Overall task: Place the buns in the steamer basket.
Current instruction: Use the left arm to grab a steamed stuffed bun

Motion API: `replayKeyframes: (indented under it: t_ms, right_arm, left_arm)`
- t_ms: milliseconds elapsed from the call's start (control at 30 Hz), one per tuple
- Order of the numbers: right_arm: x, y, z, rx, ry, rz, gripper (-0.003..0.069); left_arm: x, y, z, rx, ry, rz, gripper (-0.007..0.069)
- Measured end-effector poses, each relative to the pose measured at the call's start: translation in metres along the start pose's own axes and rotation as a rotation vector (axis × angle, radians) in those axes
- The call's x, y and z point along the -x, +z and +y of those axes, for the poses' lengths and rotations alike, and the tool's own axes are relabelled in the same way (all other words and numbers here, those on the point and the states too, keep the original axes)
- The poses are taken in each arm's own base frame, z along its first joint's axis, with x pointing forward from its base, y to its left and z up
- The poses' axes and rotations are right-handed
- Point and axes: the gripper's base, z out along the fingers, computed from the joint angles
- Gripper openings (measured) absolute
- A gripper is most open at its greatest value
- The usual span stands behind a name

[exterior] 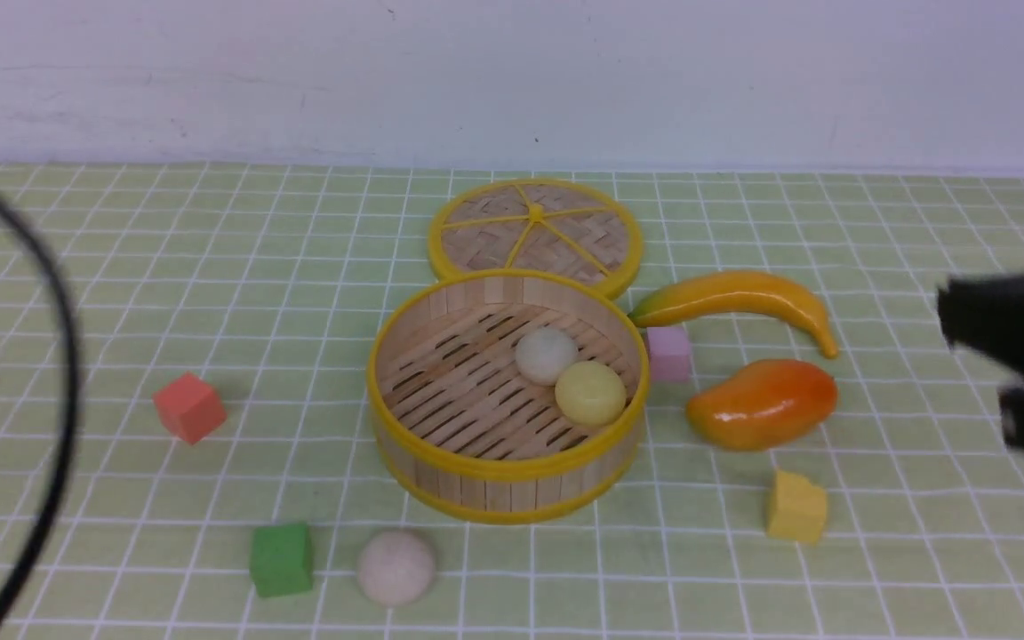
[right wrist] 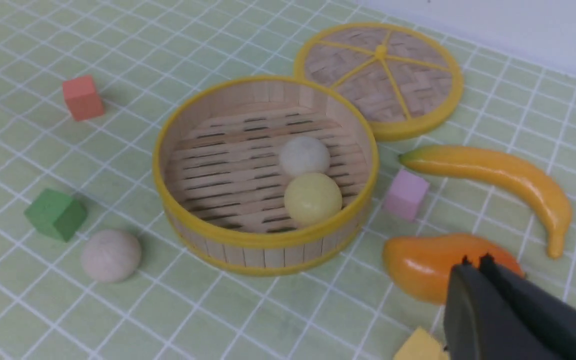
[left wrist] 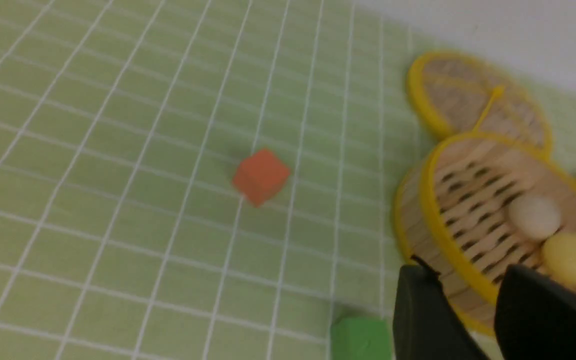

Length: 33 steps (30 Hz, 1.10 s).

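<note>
The steamer basket [exterior: 494, 484] stands mid-table. An off-white bun [exterior: 547, 355] and the pale yellow bun [exterior: 591, 392] lie touching on its slatted floor, at its right side. A second off-white bun [exterior: 396, 566] lies on the cloth in front of the basket, next to a green cube [exterior: 281, 558]. My left gripper [left wrist: 465, 270] is open and empty, raised to the left of the basket [left wrist: 430, 200]. My right gripper [right wrist: 475, 262] is shut and empty, raised to the right of the mango.
The woven lid [exterior: 536, 233] lies flat behind the basket. A banana [exterior: 743, 302], a pink cube [exterior: 669, 352], the mango [exterior: 761, 402] and a yellow cube [exterior: 796, 507] lie to the right. A red cube [exterior: 189, 407] sits to the left. A black cable [exterior: 63, 356] hangs at the far left.
</note>
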Motion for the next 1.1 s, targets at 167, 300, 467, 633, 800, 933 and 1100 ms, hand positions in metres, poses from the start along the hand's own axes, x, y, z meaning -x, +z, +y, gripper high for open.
replayKeyframes:
  t_ms: [167, 300, 467, 633, 800, 933, 1100]
  right_arm:
    - [-0.057, -0.013, 0.001, -0.011, 0.041, -0.002, -0.0017]
    - [-0.084, -0.019, 0.002, -0.015, 0.047, -0.013, -0.0015]
    - [-0.084, -0.028, 0.002, -0.018, 0.05, -0.076, -0.0009]
    - [-0.084, -0.028, 0.003, -0.017, 0.051, -0.074, -0.001]
    - [-0.089, -0.028, 0.004, -0.005, 0.054, -0.025, -0.002]
    - [-0.092, -0.028, 0.004, 0.001, 0.053, 0.007, -0.0021]
    - [-0.092, -0.028, 0.004, 0.002, 0.055, 0.008, -0.0021]
  left_arm:
    - [0.0, 0.038, -0.036, -0.081, 0.217, 0.197, 0.0221]
    - [-0.023, 0.072, -0.063, -0.139, 0.358, 0.35, 0.0228]
    - [-0.047, 0.111, -0.082, -0.164, 0.383, 0.46, 0.0235]
    - [-0.067, 0.134, -0.087, -0.16, 0.292, 0.593, 0.0237]
    - [-0.074, 0.146, -0.091, -0.155, 0.247, 0.654, 0.0237]
    - [-0.067, 0.158, -0.101, -0.152, 0.251, 0.674, 0.0237]
    - [-0.061, 0.177, -0.113, -0.117, 0.283, 0.772, 0.0237]
